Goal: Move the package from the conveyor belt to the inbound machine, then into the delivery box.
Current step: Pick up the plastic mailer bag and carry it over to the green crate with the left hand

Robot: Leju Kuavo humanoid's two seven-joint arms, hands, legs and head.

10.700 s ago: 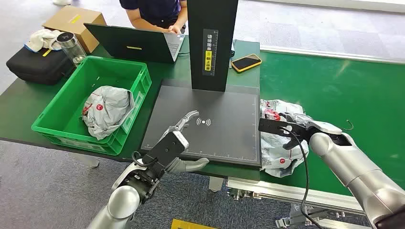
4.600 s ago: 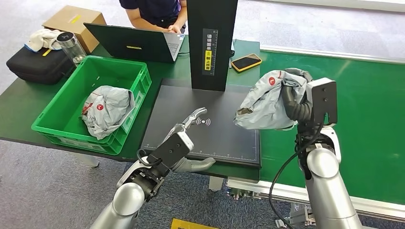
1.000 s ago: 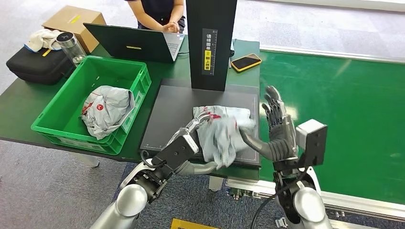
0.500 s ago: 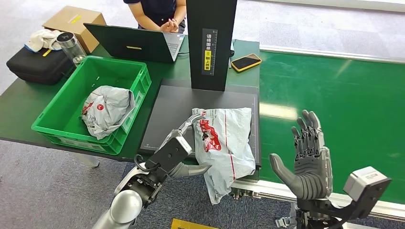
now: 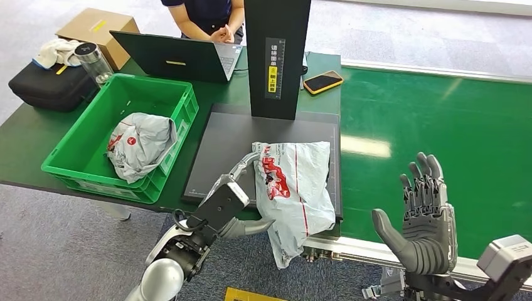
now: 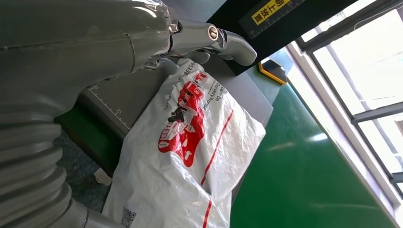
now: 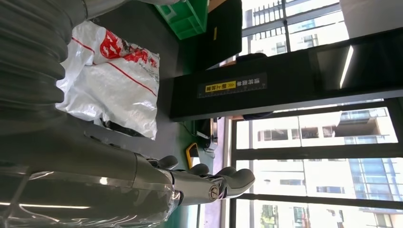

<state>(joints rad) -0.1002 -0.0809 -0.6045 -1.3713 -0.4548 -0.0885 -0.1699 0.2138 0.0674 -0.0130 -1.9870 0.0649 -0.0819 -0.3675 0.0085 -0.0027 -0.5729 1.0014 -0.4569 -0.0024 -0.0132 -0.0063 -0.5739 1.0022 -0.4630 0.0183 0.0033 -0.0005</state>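
A white-grey package [image 5: 293, 185] with a red logo lies on the dark plate [image 5: 229, 141] of the inbound machine, and its near end hangs over the plate's front edge. My left hand [image 5: 227, 199] rests at the package's left side, fingers [image 6: 223, 40] spread along its top corner and thumb over its left edge. The left wrist view has the package [image 6: 190, 142] close up. My right hand [image 5: 422, 222] is open and empty, raised palm-in over the green conveyor belt [image 5: 439, 125], apart from the package [image 7: 111, 78].
The machine's black pillar [image 5: 276, 56] stands at the back of the plate. A green crate [image 5: 81, 160] to the left holds another grey package [image 5: 141, 141]. A laptop [image 5: 175, 58], a phone [image 5: 323, 81] and a person [image 5: 207, 15] are behind.
My right hand has let go of the package on the plate and drawn back to the right and nearer me. The package unfolded and now droops over the front edge.
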